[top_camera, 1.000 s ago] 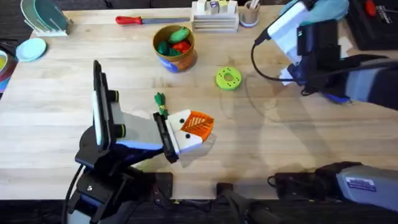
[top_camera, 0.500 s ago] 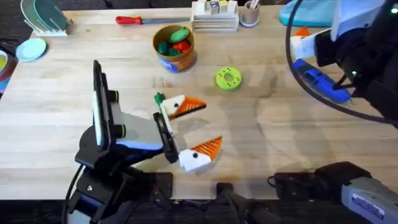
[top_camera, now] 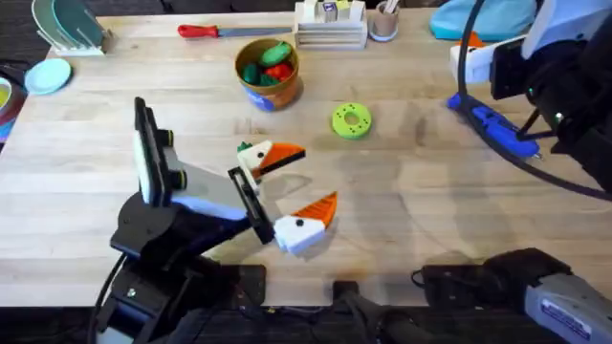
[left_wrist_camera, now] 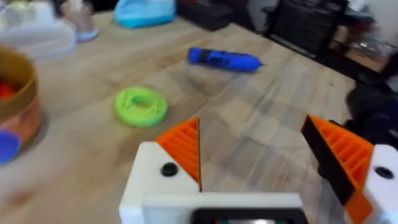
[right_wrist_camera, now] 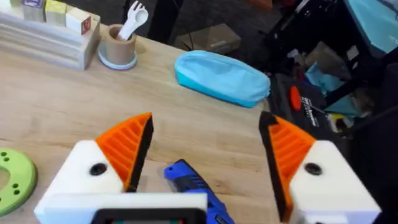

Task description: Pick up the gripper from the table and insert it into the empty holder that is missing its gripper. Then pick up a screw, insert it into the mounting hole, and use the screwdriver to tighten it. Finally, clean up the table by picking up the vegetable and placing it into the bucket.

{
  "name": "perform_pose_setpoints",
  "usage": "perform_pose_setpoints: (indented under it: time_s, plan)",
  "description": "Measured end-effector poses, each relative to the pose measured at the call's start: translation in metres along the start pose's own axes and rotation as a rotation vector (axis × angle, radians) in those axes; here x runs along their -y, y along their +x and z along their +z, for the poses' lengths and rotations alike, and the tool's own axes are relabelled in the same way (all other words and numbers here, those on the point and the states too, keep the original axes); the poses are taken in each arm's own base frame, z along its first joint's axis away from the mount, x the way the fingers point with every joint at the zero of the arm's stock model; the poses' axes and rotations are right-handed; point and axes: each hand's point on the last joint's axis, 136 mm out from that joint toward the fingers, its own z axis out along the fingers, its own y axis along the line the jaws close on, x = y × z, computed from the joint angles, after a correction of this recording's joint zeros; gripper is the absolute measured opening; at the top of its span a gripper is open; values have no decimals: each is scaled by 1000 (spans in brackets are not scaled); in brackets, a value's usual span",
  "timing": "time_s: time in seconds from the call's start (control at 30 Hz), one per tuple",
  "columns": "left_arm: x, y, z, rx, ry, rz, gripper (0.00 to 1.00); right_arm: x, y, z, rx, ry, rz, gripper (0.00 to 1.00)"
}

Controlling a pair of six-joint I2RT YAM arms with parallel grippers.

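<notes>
My left gripper point(top_camera: 304, 183) is open over the table's middle. Each of its white holders point(top_camera: 292, 232) carries an orange ribbed gripper finger point(top_camera: 319, 210), and each shows a dark round mounting hole point(left_wrist_camera: 168, 168). The tiny dark-green vegetable point(top_camera: 245, 147) lies right against the far holder. The blue screwdriver point(top_camera: 492, 120) lies flat at the right. My right gripper point(right_wrist_camera: 208, 149) hovers open above the screwdriver point(right_wrist_camera: 194, 185), with nothing between its fingers. The tan bucket point(top_camera: 269, 84) with red and green produce stands at the back centre. A screw is out of view.
A lime-green ring disc point(top_camera: 351, 120) lies between the bucket and the screwdriver. A red-handled tool point(top_camera: 206, 31), a block rack point(top_camera: 331, 24) and a cup point(top_camera: 383, 21) line the far edge. A light-blue pouch point(right_wrist_camera: 222, 77) sits at the back right.
My left gripper went from shut to open, its two orange fingers now well apart. My right arm swung back and to the right, uncovering the blue screwdriver.
</notes>
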Motion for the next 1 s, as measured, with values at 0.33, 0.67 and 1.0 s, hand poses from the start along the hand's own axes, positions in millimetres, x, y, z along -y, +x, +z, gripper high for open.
perform_pose_setpoints:
  time_s: [0.33, 0.67, 1.0]
  plan:
    - [-26, -26, -47, -112, -400, -232, 993, -1, 0, 0, 1, -5, 53, 991]
    - [-59, -26, -69, -446, -706, -381, 993, -1, 0, 0, 1, -5, 141, 992]
    - [-96, 14, -55, -694, -854, -541, 993, -4, 9, 0, -35, -13, 144, 991]
